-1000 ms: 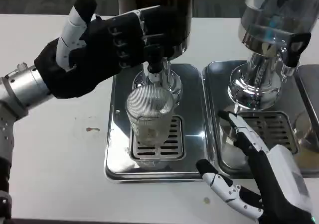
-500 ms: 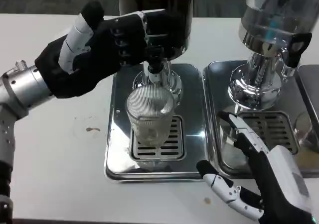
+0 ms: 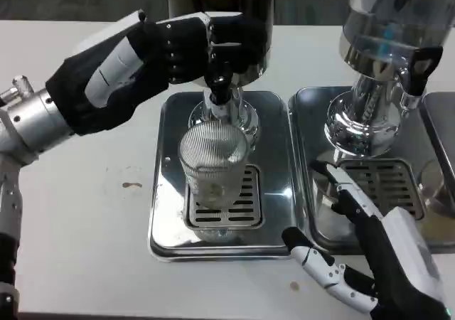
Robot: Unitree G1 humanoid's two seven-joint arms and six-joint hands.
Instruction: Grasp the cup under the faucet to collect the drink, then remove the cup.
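Note:
A clear ribbed glass cup [image 3: 212, 167] stands upright on the grate of the left drip tray [image 3: 167, 220], directly below the black faucet [image 3: 219, 92] of the dark dispenser. My left hand [image 3: 142, 60] reaches in from the left, above the cup, with its fingers curled over the faucet lever [image 3: 222, 41]. My right hand [image 3: 370, 256] lies low at the front right, palm turned toward the cup, fingers apart and holding nothing; it is a hand's width clear of the cup. I cannot tell whether liquid is flowing.
A second, chrome dispenser [image 3: 377, 64] stands at the right on its own steel tray [image 3: 313, 114], just behind my right hand. A small brown stain [image 3: 128, 185] marks the white table left of the trays.
My left hand has rolled forward and down over the faucet lever, its thumb dropping toward the fingers. The cup and my right hand have stayed in place.

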